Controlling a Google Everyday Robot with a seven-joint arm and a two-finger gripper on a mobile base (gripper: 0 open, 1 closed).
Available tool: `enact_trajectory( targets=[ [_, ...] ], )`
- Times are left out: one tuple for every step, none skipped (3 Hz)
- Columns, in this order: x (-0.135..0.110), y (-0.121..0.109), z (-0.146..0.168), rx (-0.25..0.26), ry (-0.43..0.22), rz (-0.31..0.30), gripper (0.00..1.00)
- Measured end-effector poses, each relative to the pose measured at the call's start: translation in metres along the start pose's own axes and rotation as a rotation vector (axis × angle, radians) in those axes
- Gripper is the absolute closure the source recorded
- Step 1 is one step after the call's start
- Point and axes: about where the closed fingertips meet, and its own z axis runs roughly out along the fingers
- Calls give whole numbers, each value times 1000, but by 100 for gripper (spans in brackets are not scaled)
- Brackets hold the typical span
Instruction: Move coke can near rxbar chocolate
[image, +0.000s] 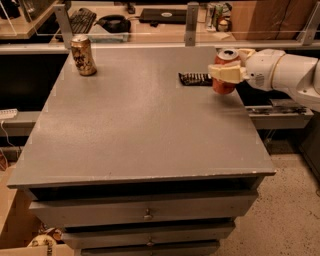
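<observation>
In the single camera view, the gripper (220, 72) reaches in from the right over the far right part of the table (140, 130), its jaws opening around the middle of the coke can (227, 55). The can is upright, so nothing spills and it can stand where it is let go. The can sits just right of the chocolate bar (195, 78), which lies flat near the table's far edge; whether the can's base touches the table cannot be told. Judging by that closeness, the move is nearly done and the release is under way. Counted: two cans, the red one and a gold-brown can (83, 55) standing well apart at the far left corner, one bar, and one arm
</observation>
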Motion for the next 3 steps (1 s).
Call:
enact_trajectory(
  targets=[
    [10, -14, 3, 17, -14, 37, 59],
    [25, -23, 12, 27, -17, 75, 36],
    [41, -27, 23, 30, -6, 107, 5]
  ],
)
